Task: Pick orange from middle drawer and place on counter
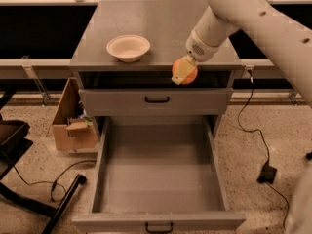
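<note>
My gripper (184, 72) is shut on the orange (187, 74), a small round fruit, and holds it at the front edge of the counter (165, 28), right of centre. The white arm reaches in from the upper right. The middle drawer (161, 179) is pulled fully out below, a wide shallow grey tray with nothing in it and a black handle at its front edge. A closed grey drawer front (156, 100) with a black handle lies between the counter and the open drawer.
A shallow cream bowl (128, 48) stands on the counter's left half. An open cardboard box (73, 121) sits on the floor left of the cabinet. Black cables and a power brick (267, 172) lie on the floor to the right. A black frame is at lower left.
</note>
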Available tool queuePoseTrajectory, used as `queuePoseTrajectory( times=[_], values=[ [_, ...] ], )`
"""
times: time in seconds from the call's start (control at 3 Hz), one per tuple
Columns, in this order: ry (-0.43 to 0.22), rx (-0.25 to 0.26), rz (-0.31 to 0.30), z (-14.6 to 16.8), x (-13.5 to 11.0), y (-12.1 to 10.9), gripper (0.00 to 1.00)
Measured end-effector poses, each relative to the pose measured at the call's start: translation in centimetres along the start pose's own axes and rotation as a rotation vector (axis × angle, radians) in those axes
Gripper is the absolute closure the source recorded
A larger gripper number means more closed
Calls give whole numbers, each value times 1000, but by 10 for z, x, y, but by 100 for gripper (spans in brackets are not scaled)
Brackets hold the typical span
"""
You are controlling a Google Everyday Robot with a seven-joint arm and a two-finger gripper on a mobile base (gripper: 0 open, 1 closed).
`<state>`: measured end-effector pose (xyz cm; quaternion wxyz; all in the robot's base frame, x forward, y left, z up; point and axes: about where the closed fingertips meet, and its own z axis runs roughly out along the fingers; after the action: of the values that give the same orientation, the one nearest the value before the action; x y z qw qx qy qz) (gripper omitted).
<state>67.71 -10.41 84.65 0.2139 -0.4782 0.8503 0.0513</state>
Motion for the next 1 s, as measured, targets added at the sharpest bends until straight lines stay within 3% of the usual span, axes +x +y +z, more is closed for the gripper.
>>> queuePoseTrajectory(
  times=[0.33,0.67,1.0],
  values=[
    [33,33,-38,-3,-24,-38,100],
    [-22,156,-36,-39,-59,-84,100],
    [-170,332,41,-103,-88,-134,100]
  ],
)
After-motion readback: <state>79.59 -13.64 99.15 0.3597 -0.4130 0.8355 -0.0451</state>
